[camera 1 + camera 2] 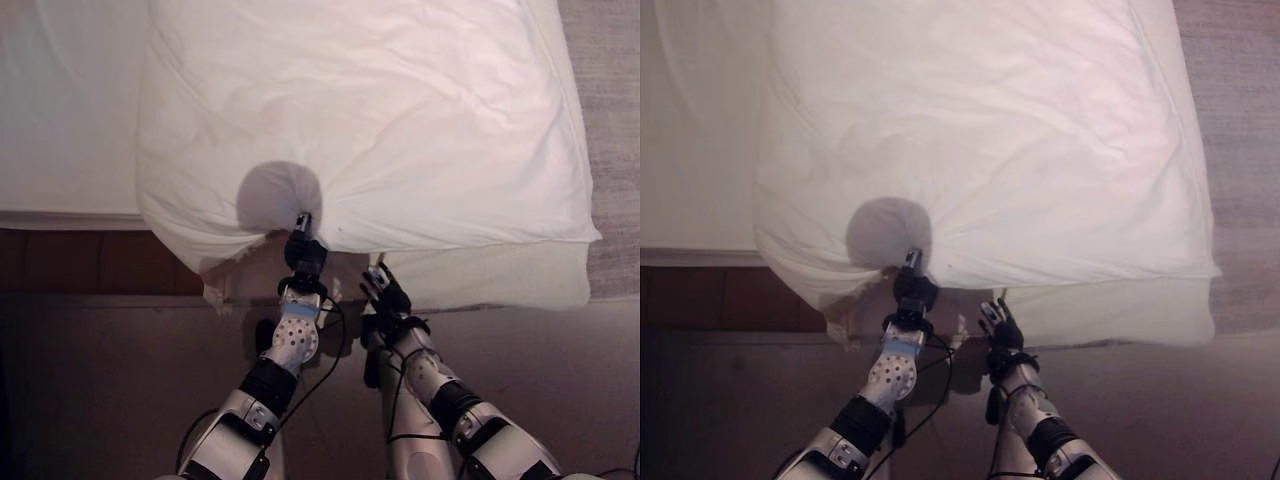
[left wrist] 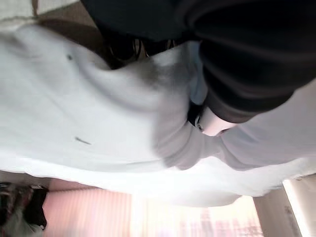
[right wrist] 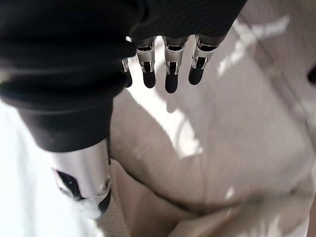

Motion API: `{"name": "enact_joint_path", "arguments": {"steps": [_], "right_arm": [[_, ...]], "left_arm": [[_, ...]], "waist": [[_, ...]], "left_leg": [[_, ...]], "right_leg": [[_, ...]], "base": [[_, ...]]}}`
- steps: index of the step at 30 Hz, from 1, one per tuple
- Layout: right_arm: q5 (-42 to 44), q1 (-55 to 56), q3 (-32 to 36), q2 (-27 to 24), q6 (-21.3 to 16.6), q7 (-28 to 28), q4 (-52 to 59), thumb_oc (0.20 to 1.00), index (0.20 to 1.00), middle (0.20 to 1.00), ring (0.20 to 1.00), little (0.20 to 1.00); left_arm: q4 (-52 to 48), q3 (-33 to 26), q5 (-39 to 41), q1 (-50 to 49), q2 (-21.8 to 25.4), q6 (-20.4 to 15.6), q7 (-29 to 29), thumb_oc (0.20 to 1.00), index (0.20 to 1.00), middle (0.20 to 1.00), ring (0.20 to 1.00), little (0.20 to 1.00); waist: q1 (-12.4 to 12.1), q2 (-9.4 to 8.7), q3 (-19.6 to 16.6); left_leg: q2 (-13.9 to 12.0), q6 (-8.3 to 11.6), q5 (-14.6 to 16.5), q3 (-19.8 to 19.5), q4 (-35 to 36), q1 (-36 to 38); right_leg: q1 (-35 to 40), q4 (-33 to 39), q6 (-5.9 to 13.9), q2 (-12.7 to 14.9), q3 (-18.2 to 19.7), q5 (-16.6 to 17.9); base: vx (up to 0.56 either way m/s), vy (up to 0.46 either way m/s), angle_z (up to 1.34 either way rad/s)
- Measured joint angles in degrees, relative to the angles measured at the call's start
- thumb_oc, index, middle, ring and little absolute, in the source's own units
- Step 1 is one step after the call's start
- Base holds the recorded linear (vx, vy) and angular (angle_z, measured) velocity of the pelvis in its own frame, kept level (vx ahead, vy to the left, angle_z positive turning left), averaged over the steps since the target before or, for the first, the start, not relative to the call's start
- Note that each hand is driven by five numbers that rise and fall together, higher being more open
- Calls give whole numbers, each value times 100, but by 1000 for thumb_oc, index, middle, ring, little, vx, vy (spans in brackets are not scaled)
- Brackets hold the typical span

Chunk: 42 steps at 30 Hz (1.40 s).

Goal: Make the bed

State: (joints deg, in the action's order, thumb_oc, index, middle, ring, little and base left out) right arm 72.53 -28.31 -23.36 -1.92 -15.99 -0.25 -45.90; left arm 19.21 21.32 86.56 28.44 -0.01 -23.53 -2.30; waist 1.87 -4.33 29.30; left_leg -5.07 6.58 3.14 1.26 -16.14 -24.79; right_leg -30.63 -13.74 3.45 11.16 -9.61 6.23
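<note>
The white duvet (image 1: 370, 120) lies bunched over the bed, its near edge hanging past the mattress (image 1: 500, 275) toward me, with the bare sheet (image 1: 60, 110) showing to my left. My left hand (image 1: 304, 255) is pushed into that near edge, the cloth gathered into folds around it; my fingers are buried in the fabric, and they pinch it. My right hand (image 3: 168, 64) hovers just beside the mattress side, fingers straight, holding nothing.
</note>
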Motion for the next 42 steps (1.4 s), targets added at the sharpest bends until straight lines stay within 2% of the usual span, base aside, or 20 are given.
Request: {"name": "enact_joint_path", "arguments": {"steps": [4,5,9,14,21,31,42], "right_arm": [[605,-100,23,244,-16,21,83,1000,1000,1000,1000,1000],[777,-144,59,281,-77,25,96,1000,1000,1000,1000,1000],[1244,-289,329,346,-326,62,361,1000,1000,1000,1000,1000],[1320,-326,745,223,-758,35,813,1000,1000,1000,1000,1000],[1365,-293,1483,132,-1365,-277,1169,1000,1000,1000,1000,1000],[1077,-315,1929,20,-1506,-673,1419,1000,1000,1000,1000,1000],[809,-277,2367,-164,-1530,-1039,1443,1000,1000,1000,1000,1000]], "left_arm": [[-404,-5,31,7,-3,-149,-2,200,200,200,200,200],[-528,-1,28,7,-28,-178,-7,200,200,200,200,200],[-765,-35,-45,14,13,-474,-139,200,200,200,200,200],[-852,-306,-521,11,61,-731,-600,200,200,200,200,200],[-938,-839,-1399,-84,161,-837,-1300,200,200,200,200,200],[-1154,-1178,-2252,-291,337,-837,-1878,200,200,200,200,200],[-1185,-1462,-2515,-297,439,-837,-2271,200,200,200,200,200]], "waist": [[-73,30,15],[-155,57,31],[-178,126,57],[-267,152,68],[-255,204,88],[-223,220,89],[-116,237,87]], "left_leg": [[27,-10,-39,-60,50,0],[31,-10,-39,-78,49,-11],[55,-17,-75,-153,57,-97],[63,-19,-75,-155,71,-99],[61,-20,-74,-146,91,-101],[49,-21,-74,-118,91,-204],[45,-21,-74,-69,89,-314]], "right_leg": [[29,3,11,30,-42,-22],[30,7,13,35,-56,-34],[26,6,29,90,-197,-51],[26,4,48,103,-211,-81],[12,2,52,103,-210,-102],[-172,-110,23,99,-177,-136],[-388,-270,10,102,-108,-199]], "base": [[20,12,9],[35,10,13],[34,15,16],[19,6,0],[10,4,0],[5,0,-1],[4,1,-2]]}}
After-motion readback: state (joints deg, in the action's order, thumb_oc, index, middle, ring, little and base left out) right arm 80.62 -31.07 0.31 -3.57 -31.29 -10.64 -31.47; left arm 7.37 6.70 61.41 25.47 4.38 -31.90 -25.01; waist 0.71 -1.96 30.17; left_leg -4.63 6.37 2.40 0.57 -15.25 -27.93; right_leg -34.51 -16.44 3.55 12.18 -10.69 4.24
